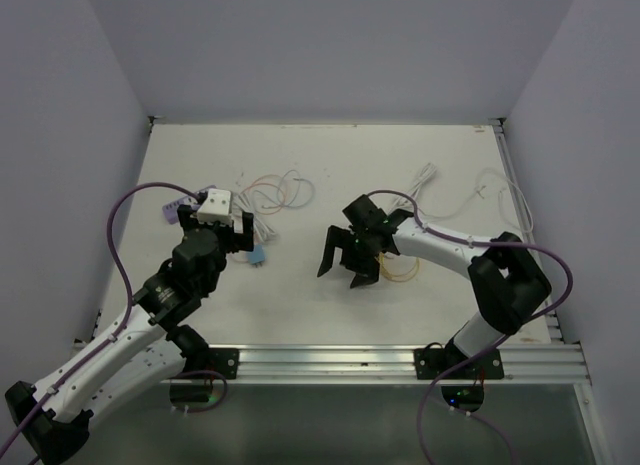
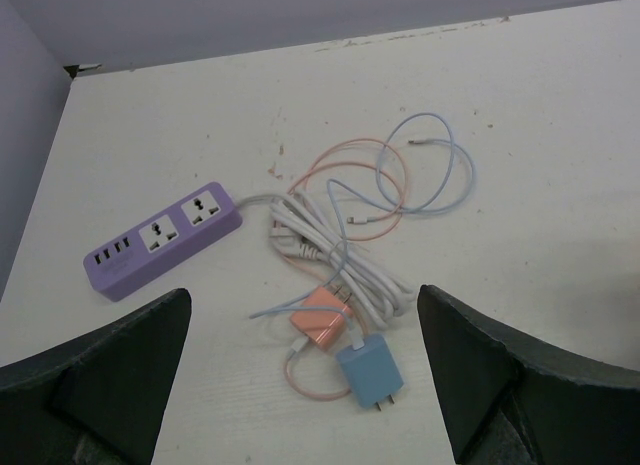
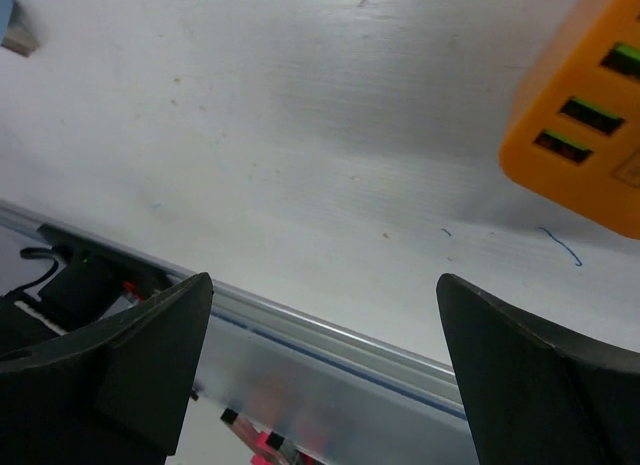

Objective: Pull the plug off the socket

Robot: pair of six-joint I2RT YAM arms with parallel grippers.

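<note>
Checking the left wrist view, you see the strip (image 2: 160, 243) left of centre, sockets bare; the blue plug (image 2: 368, 375) lies loose at lower centre. The left end effector (image 2: 303, 315) and right end effector (image 3: 322, 285) gape wide, empty. The plug is likely light, rigid and smooth: grip its flat sides.

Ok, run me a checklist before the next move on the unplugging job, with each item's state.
1. Left gripper open: ok, jaws wide apart.
2. Right gripper open: ok, jaws wide apart.
3. Plug seated in purple power strip: not ok, both its sockets show empty.
4. Orange charger and blue charger free of the strip: ok, both lie loose on the table.
5. Plug in the orange block in the right wrist view: cannot tell, only one corner shows.
</note>
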